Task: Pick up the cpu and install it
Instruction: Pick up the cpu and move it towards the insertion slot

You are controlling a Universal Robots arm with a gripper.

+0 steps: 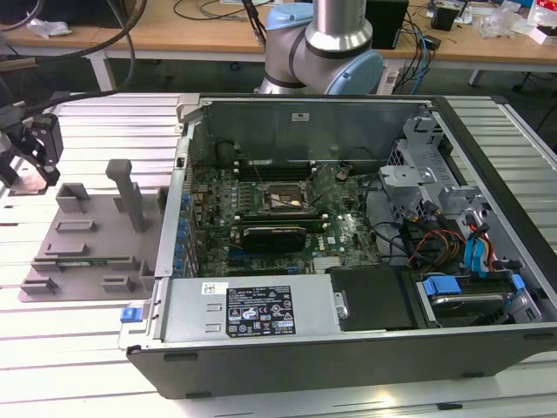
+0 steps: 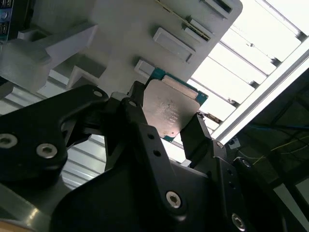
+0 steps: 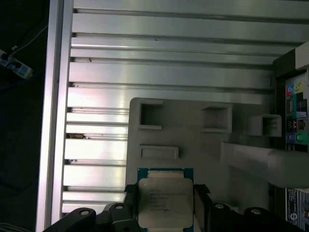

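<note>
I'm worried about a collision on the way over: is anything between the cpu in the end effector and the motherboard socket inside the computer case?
Yes. The silver-topped square cpu sits in the end effector over the grey plastic tray's edge; the tray's upright blocks and the case's metal side wall lie between it and the black socket frame.

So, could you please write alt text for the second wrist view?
The black claw grips the cpu, a silver square chip with a green rim, between its fingers. Behind it are a grey plastic tray with raised blocks and a slatted metal table.
</note>
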